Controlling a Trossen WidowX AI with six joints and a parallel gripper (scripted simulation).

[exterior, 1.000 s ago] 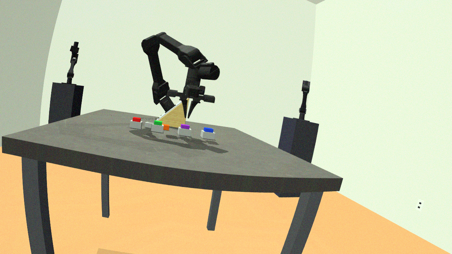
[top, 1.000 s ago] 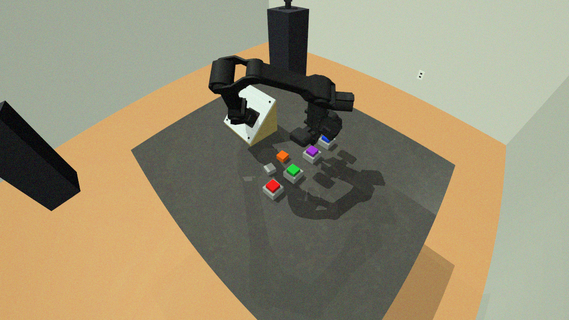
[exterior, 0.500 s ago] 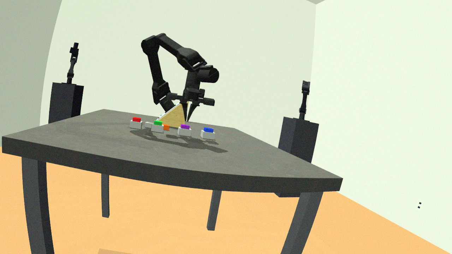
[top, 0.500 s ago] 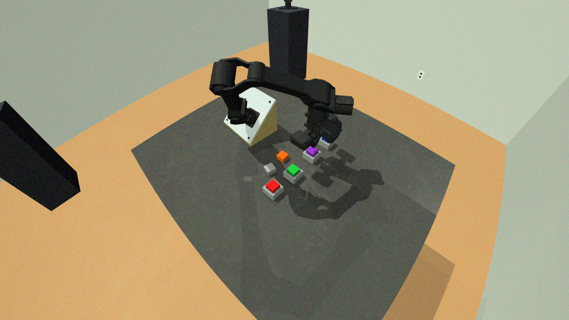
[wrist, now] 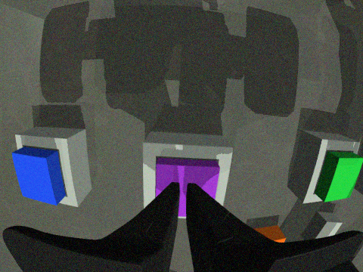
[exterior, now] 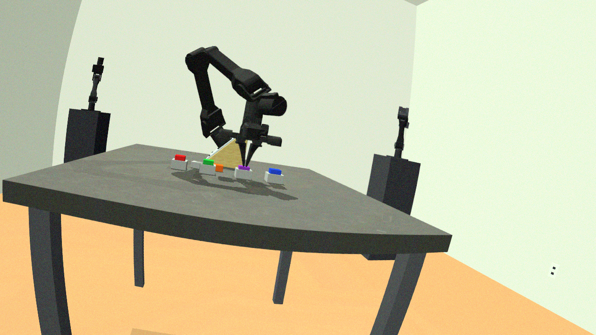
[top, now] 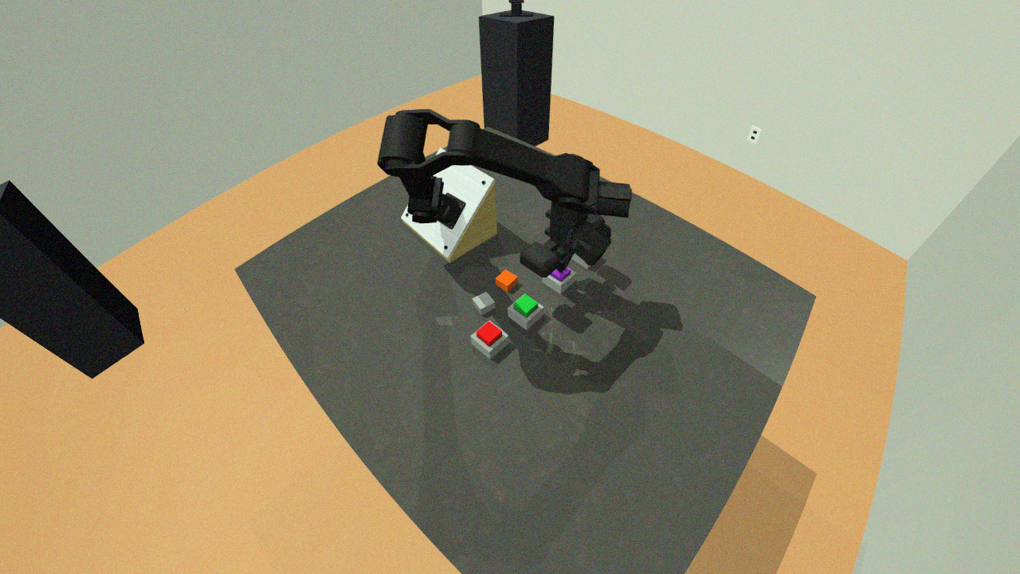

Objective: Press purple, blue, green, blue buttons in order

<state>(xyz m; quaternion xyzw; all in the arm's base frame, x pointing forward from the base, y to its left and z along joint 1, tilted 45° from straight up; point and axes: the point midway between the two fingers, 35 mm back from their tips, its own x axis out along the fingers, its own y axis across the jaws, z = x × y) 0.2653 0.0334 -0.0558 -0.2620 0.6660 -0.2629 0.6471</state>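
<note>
With its fingers drawn together into a single narrow tip and nothing between them, the pincer (wrist: pixel 181 192) points straight down at the purple button (wrist: pixel 187 177), its tips at the near part of the cap; whether they already bear on it cannot be told. Closing the fingers makes sense here: one blunt point lands on one cap and stays off the white housing around it. This looks like the first step of the sequence, with the press about to bottom out or just beginning. In the wrist view the blue button (wrist: pixel 36 174) sits to the left and the green button (wrist: pixel 339 175) to the right, each apart from the purple one with bare table (exterior: pixel 125 195) between, so a straight lift and a sideways shift should reach either. The tight spot is the orange block (top: pixel 506 280), just beside the purple button toward the green side, with a small grey block (top: pixel 483 302) near the green button and the red button (top: pixel 489 332) beyond. Moving toward blue leads away from both blocks.
</note>
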